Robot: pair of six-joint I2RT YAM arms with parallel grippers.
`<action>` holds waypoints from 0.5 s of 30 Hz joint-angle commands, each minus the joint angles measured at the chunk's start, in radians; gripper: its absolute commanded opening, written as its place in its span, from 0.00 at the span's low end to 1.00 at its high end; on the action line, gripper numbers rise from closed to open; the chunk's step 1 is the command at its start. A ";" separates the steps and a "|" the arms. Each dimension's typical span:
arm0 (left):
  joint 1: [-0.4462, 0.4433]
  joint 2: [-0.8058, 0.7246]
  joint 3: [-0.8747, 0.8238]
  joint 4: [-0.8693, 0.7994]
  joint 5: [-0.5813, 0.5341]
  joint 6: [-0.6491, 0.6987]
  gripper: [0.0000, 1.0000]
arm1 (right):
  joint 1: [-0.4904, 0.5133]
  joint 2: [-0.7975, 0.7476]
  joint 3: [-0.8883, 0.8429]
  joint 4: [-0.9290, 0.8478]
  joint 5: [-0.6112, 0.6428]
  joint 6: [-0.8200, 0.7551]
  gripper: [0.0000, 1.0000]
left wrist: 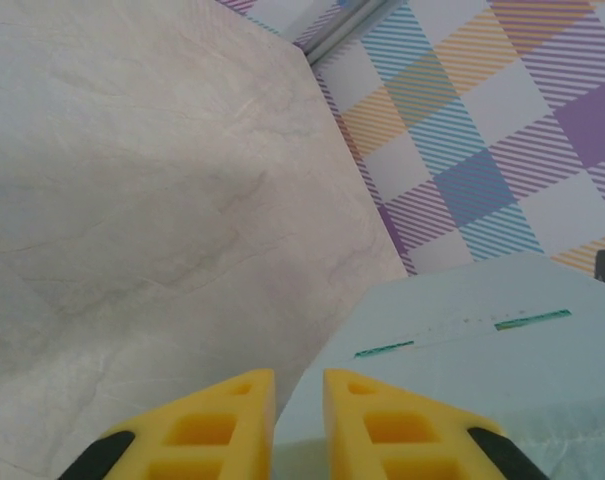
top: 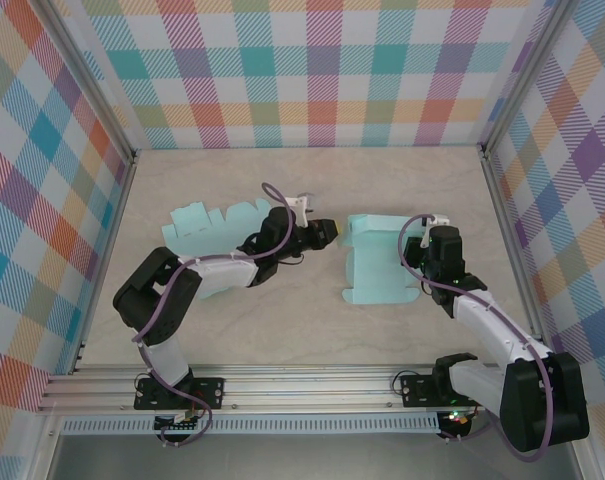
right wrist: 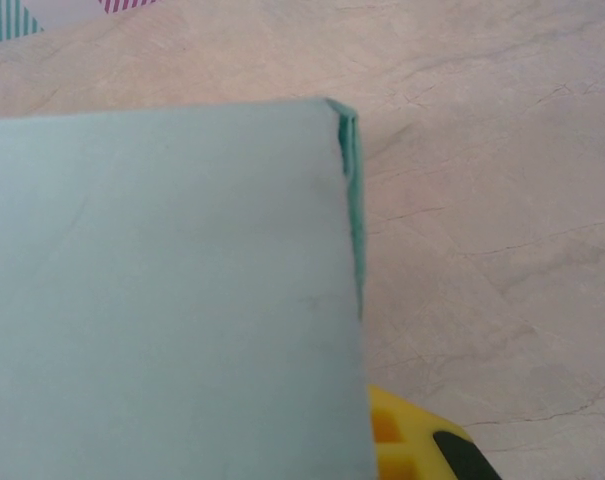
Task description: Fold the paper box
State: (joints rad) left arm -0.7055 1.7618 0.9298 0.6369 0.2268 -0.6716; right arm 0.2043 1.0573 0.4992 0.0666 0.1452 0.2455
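Note:
The paper box [top: 377, 262] is a pale blue, partly folded card held up off the table at its middle right. In the right wrist view its panel [right wrist: 162, 300] hides one finger, and a folded edge stands up along its right side. My right gripper [top: 422, 255] [right wrist: 364, 402] is shut on the box's right edge, with one yellow finger [right wrist: 402, 440] showing beside the card. My left gripper [top: 329, 232] [left wrist: 300, 378] hovers at the box's upper left corner. Its yellow fingers stand a narrow gap apart, and the card [left wrist: 482, 370] lies beneath and beyond them.
A second pale blue die-cut sheet [top: 210, 228] with a notched top edge lies under my left arm. Plaid walls [top: 312, 70] close in the back and both sides. A metal rail [top: 302, 385] runs along the near edge. Bare table [top: 282, 320] lies between the arms.

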 commanded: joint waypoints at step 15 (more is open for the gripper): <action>-0.109 -0.234 -0.306 0.117 -0.126 0.086 1.00 | 0.014 0.005 0.003 0.019 -0.040 -0.023 0.00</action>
State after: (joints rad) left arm -0.7799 1.5764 0.6464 0.6868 0.1253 -0.6113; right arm 0.2119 1.0592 0.4992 0.0662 0.1192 0.2371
